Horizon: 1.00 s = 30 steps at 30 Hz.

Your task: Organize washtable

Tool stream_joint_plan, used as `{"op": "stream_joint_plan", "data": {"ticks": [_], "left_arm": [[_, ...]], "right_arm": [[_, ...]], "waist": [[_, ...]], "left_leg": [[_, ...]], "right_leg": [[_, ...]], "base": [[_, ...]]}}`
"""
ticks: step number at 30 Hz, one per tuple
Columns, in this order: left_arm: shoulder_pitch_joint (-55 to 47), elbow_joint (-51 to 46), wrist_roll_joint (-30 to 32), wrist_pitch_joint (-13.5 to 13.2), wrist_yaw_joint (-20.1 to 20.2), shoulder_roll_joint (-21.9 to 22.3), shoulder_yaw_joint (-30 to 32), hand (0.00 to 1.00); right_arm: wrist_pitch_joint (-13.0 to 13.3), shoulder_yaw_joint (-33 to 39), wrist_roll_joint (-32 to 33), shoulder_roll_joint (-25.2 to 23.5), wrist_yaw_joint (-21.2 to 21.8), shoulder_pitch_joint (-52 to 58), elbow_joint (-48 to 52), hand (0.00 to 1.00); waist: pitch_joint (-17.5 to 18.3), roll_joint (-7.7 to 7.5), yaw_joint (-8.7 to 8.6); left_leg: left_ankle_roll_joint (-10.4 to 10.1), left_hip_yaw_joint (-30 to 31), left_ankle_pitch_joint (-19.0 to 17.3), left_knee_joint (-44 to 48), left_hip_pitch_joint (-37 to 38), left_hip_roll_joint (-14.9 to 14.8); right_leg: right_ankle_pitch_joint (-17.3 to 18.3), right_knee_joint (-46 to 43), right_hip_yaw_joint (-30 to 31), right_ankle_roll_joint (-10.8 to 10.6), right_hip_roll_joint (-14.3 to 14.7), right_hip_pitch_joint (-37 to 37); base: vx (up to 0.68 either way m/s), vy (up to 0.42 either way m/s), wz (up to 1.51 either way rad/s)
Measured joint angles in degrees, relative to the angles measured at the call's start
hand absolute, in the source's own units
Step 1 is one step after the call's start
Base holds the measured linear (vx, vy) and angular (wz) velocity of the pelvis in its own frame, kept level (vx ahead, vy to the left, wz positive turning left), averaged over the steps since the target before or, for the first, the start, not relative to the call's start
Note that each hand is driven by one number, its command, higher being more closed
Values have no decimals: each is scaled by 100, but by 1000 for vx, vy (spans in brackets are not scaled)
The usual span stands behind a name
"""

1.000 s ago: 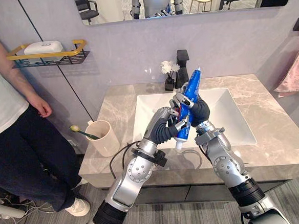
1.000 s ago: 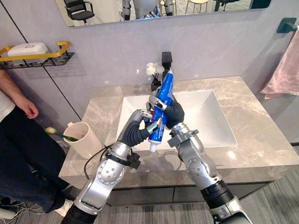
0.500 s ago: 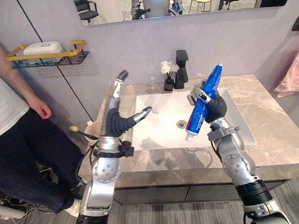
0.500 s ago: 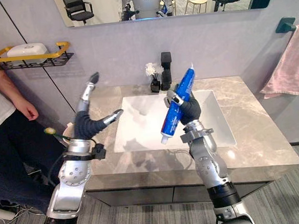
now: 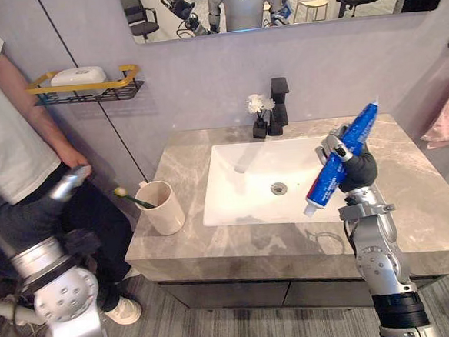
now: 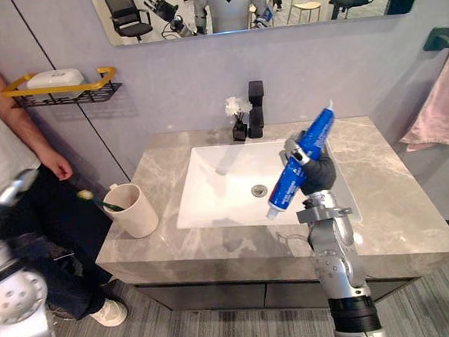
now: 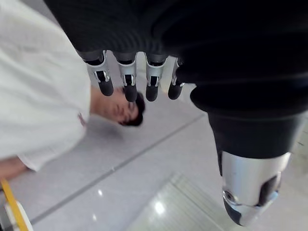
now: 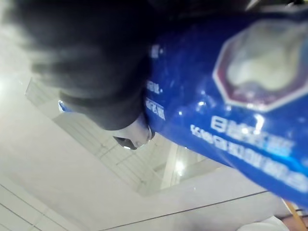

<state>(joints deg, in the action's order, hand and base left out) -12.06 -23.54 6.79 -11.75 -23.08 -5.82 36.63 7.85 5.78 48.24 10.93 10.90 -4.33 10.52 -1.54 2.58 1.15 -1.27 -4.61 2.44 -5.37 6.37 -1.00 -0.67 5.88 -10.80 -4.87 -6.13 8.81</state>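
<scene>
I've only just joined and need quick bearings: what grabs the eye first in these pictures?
The blue toothpaste tube stands out, held aslant with its cap end down in the right hand, above the right side of the white sink. Left of the sink, a beige cup holds a toothbrush. A person stands at far left, near the open left hand.

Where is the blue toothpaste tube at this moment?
In the left eye view, the toothpaste tube is held tilted in the right hand, above the right side of the sink, cap end pointing down.
</scene>
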Motion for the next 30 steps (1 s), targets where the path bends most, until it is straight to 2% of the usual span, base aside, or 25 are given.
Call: {"op": "stream_joint_plan", "data": {"ticks": [5,10,17,23,27,30], "left_arm": [[-376,1643,-318,70,149,393,-90,0],[-598,3532,-360,393,515,656,-668,0],[-605,5823,-190,606,1038,763,-1398,0],[-605,6594,-127,655,1327,731,-2039,0],[-582,6836,57,642,1550,519,-2355,0],[-556,6924,71,640,1564,436,-2540,0]], "right_arm": [[98,22,-40,-174,-101,1,9,100],[259,36,-187,-203,-222,11,239,100],[311,-11,-445,-205,-262,16,323,100],[316,-30,-714,-204,-352,16,322,100],[329,-182,-1082,-201,-488,14,322,100],[442,-186,-1442,-203,-665,-17,322,100]], "waist": [[20,-47,13],[36,-101,10],[7,-178,-15],[-33,-250,1],[-37,-257,20],[-45,-267,83]], "left_leg": [[-1,47,-1,-2,-21,4],[-31,79,-21,-5,-67,2],[-20,123,-14,-2,-91,-6],[-19,135,-14,0,-87,-15],[-20,138,-14,-1,-73,-29],[-20,147,-14,-1,-72,-34]], "right_leg": [[7,-1,-19,-4,-13,-6],[27,-2,-54,-8,-25,-29],[57,-18,-101,-3,-15,-36],[57,-21,-103,-3,-9,-26],[56,-21,-107,-2,0,-8],[56,-21,-120,-1,4,-2]], "base": [[-6,-4,2],[-5,-4,2],[-1,-8,3],[0,0,0],[-32,-14,1],[-23,-10,1]]}}
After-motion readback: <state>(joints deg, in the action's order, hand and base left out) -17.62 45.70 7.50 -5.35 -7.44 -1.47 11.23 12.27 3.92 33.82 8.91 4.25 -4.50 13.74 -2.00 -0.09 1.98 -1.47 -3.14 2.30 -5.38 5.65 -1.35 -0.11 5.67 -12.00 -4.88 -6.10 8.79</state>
